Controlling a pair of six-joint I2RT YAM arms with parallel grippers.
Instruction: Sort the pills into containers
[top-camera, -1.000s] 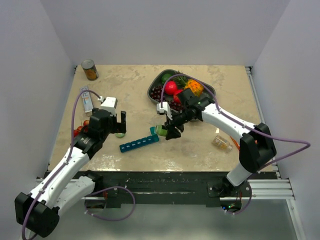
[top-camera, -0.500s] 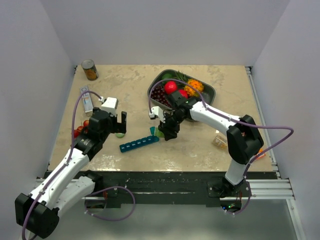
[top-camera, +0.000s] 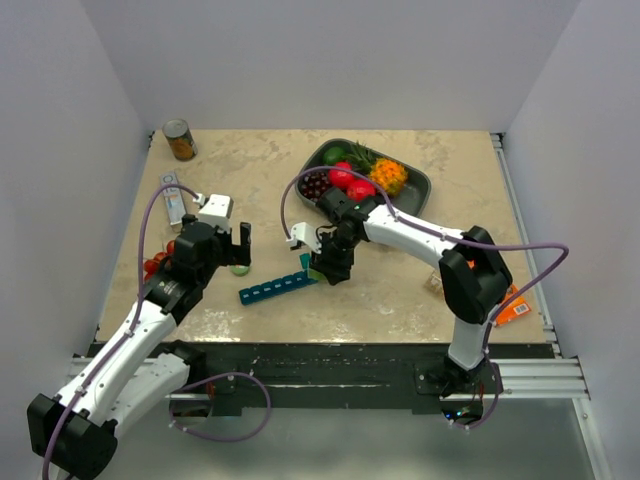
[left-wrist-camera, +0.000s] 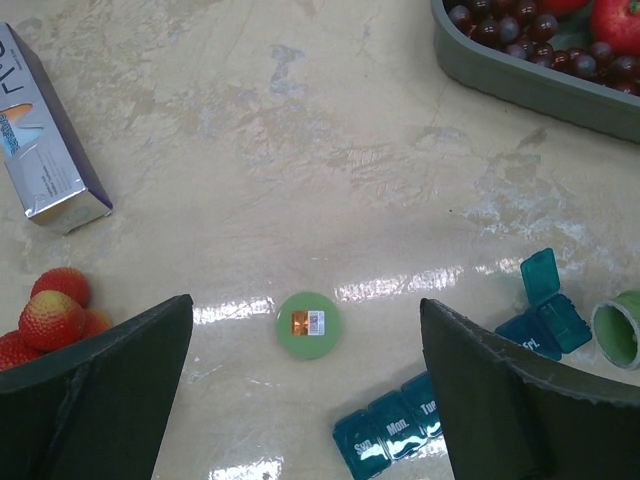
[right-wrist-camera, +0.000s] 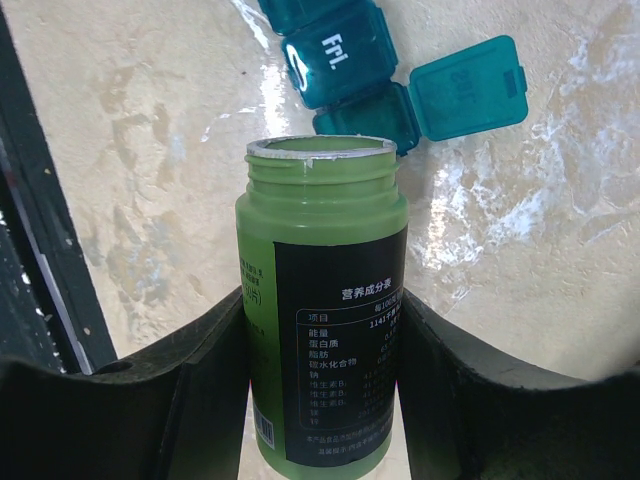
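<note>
The teal pill organizer (top-camera: 278, 288) lies on the table, and its end compartment lid (right-wrist-camera: 470, 85) stands open. My right gripper (top-camera: 328, 265) is shut on an uncapped green pill bottle (right-wrist-camera: 320, 330), whose open mouth tilts towards the organizer's open end (right-wrist-camera: 345, 60). My left gripper (top-camera: 232, 245) is open and hovers above the bottle's green cap (left-wrist-camera: 309, 324), which lies flat beside the organizer (left-wrist-camera: 400, 435). No loose pills show.
A grey tray (top-camera: 415, 190) of fruit stands at the back right. A can (top-camera: 180, 140) is at the back left, with a box (top-camera: 172, 200) and strawberries (top-camera: 157, 262) on the left. A small bottle (top-camera: 443, 285) and an orange packet (top-camera: 510, 305) lie to the right.
My right gripper has lowered the green bottle by the open end of the organizer. The left arm has barely moved.
</note>
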